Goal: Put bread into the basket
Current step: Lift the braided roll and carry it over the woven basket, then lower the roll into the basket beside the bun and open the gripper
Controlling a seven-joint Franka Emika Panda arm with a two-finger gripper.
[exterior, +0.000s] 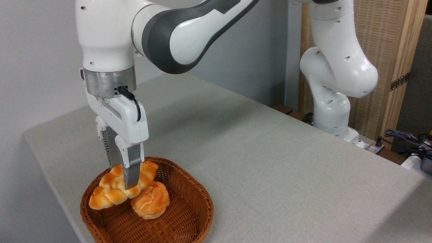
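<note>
The bread, a long braided golden-orange loaf, lies tilted inside the basket, a shallow brown wicker one at the table's front left. Its lower end is near the basket's left rim and its upper end points to the back. My gripper reaches straight down from above, and its fingers straddle the loaf's middle, one in front and one behind. The gripper is opening around the bread. The loaf's underside touches or hangs just over a small round knotted bun in the basket.
The grey cloth-covered table stretches to the right and back. The arm's white base stands at the far right edge. Cables and a blue object lie beyond that edge. A pale wall is close behind on the left.
</note>
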